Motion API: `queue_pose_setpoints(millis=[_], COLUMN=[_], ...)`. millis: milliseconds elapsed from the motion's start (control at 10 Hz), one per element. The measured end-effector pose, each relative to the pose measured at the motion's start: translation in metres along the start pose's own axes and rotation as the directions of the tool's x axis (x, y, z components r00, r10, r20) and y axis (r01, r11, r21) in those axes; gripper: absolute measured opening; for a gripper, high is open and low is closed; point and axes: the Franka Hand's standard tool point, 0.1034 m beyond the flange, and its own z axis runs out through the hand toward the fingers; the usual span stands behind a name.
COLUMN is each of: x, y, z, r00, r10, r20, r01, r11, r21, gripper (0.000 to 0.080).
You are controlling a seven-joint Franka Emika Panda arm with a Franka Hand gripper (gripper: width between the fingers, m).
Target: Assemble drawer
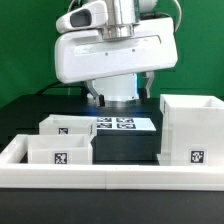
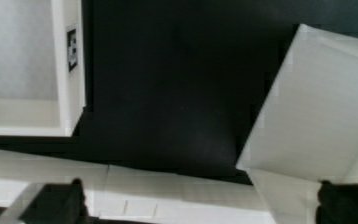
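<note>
Drawer shell [image 1: 190, 125] and trays [image 1: 66, 126]: smooth white plastic, matt to faintly satin. Table top [image 1: 125, 148]: black, matt, unreflective. Robot arm housing [image 1: 110, 55]: glossy white plastic with soft highlights

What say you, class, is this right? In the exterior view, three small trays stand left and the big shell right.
No: the exterior view shows two small trays, not three: a rear tray and a front tray. They stand left, the big shell right, as stated.
</note>
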Motion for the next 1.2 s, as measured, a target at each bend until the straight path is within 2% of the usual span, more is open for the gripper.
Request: queue_pose_setpoints(millis=[100, 300, 500, 600, 700, 1000, 1200], x=[-0.001, -0.013, -0.025, -0.029, -0.035, -0.035, -0.038], y=[0.002, 0.014, 0.024, 0.03, 0.038, 0.038, 0.046], z=[0.001, 0.009, 0.02, 0.027, 0.034, 0.034, 0.04], r00=[1.0, 0.993, 0.991, 0.988, 0.989, 0.99, 0.992], r10=[-0.016, -0.116, -0.135, -0.151, -0.15, -0.143, -0.124], r20=[0.002, 0.016, 0.01, 0.007, 0.01, 0.013, 0.021], r01=[0.016, 0.117, 0.136, 0.151, 0.15, 0.144, 0.125], r11=[1.0, 0.991, 0.986, 0.983, 0.983, 0.984, 0.987], r21=[-0.004, -0.059, -0.098, -0.107, -0.109, -0.106, -0.101], gripper=[0.0649, 0.0649, 0.0649, 0.0649, 0.0649, 0.0649, 0.0649])
